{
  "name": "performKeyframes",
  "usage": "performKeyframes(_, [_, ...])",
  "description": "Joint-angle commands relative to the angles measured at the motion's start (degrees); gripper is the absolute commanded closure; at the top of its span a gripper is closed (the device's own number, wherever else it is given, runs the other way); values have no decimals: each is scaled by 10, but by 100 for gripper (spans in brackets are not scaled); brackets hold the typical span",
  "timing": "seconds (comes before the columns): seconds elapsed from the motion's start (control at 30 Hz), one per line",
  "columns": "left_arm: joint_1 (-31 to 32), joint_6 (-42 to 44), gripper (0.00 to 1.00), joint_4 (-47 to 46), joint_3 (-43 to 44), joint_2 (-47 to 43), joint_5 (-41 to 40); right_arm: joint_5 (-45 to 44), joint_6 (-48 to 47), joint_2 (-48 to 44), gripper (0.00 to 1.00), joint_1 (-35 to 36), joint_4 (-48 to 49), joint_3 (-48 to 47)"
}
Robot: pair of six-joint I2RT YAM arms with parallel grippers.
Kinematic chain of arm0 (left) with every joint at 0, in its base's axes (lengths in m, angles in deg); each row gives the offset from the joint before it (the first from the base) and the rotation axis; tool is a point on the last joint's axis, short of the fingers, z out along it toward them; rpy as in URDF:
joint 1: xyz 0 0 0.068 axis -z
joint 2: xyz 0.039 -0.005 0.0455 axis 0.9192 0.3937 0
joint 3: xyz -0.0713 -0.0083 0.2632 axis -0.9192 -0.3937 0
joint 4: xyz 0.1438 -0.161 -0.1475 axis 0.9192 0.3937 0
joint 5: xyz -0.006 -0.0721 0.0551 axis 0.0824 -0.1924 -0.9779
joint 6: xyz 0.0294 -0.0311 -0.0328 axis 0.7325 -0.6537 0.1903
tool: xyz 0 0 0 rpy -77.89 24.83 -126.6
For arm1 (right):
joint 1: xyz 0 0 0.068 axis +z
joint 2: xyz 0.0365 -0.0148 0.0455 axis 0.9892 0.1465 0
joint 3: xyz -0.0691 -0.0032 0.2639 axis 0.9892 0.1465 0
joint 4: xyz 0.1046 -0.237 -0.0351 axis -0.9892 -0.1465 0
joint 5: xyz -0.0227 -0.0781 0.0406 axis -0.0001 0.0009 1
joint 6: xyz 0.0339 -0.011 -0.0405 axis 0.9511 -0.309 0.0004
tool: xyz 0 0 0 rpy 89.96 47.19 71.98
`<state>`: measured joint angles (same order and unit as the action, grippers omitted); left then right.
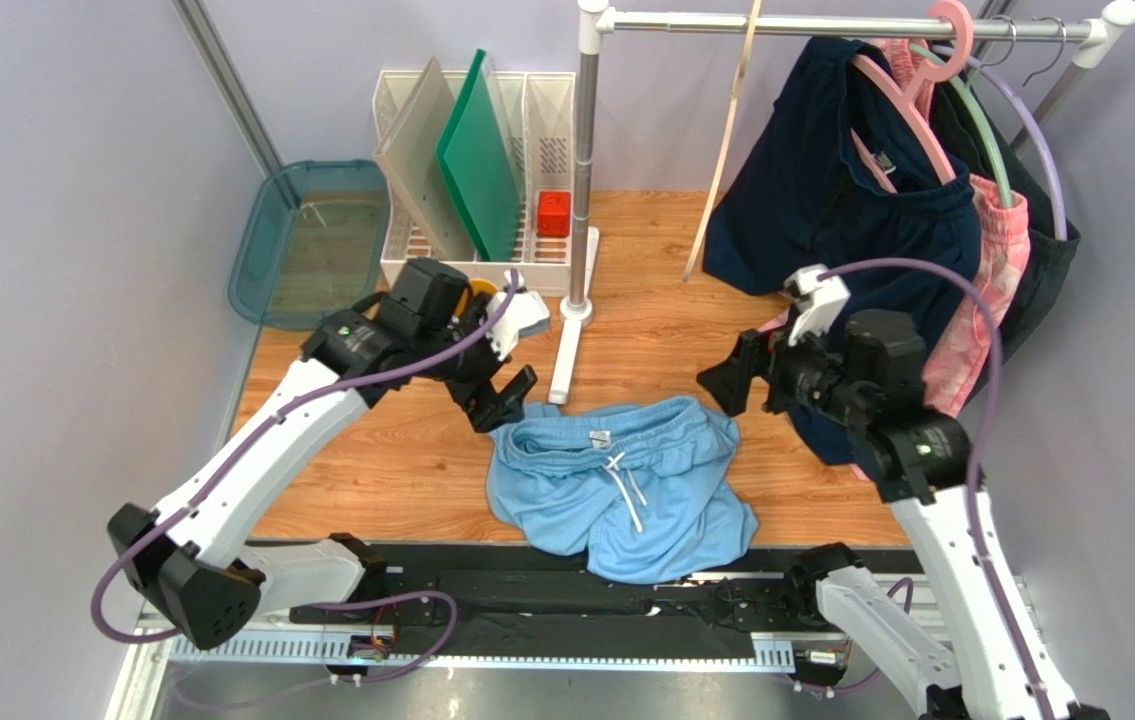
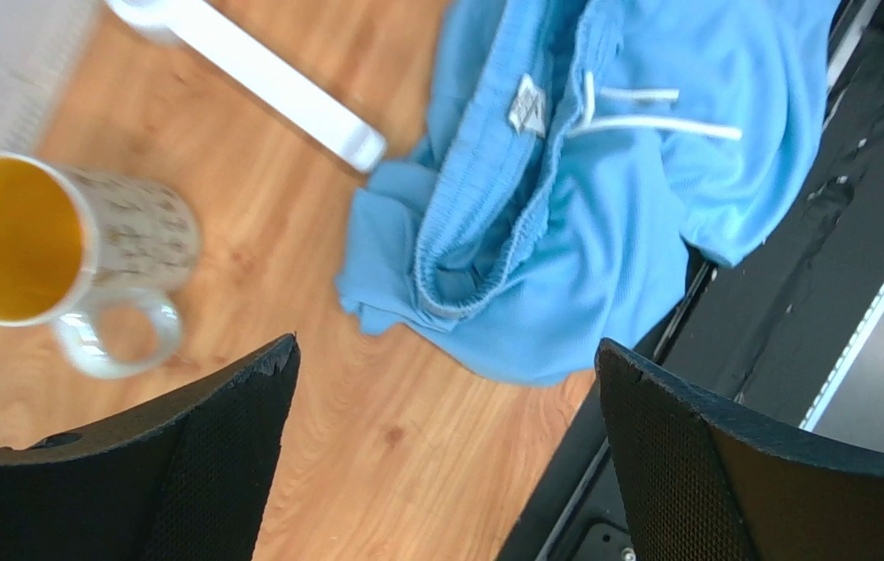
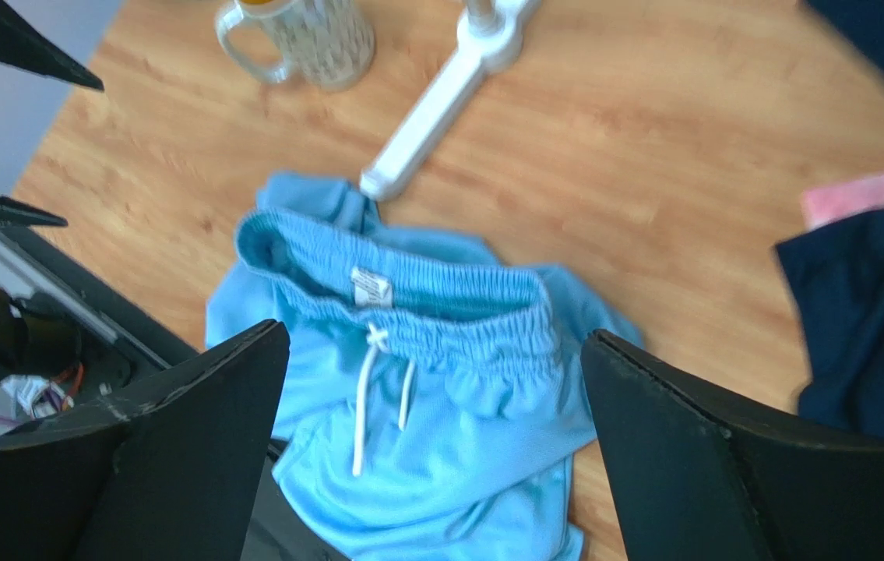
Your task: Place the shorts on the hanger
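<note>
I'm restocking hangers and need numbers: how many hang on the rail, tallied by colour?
On the rail, as far as the top view shows:
beige hanger: 1
pink hanger: 1
green hanger: 1
lilac hanger: 1
Total: 4

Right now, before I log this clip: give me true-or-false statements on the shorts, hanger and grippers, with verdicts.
1. The shorts lie crumpled on the table. True.
2. The left gripper is shut on the waistband. False: its jaws stand open, holding nothing.
3. The shorts hang on the hanger. False: the hanger hangs from the rail, apart from them.
4. The right gripper is open. True.
5. The white drawstring shows on top. True.
</note>
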<state>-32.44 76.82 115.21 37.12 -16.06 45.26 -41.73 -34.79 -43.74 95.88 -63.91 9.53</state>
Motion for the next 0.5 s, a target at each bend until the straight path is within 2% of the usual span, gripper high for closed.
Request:
performKeyframes(0.0, [-9, 33, 1, 61, 90, -30, -13, -79, 27, 5, 3, -2, -83, -96])
performKeyframes(0.1, [-26, 40, 1, 63, 131, -46, -49, -85, 14, 24, 2, -2, -90, -188])
performKeyframes(0.23, [-37, 48, 0, 57, 152, -67, -107, -92, 58, 85, 3, -2, -97, -357])
performKeyframes(0.47, [-72, 38, 1, 51, 135, -97, -108, -142, 158, 244, 1, -1, -96, -525])
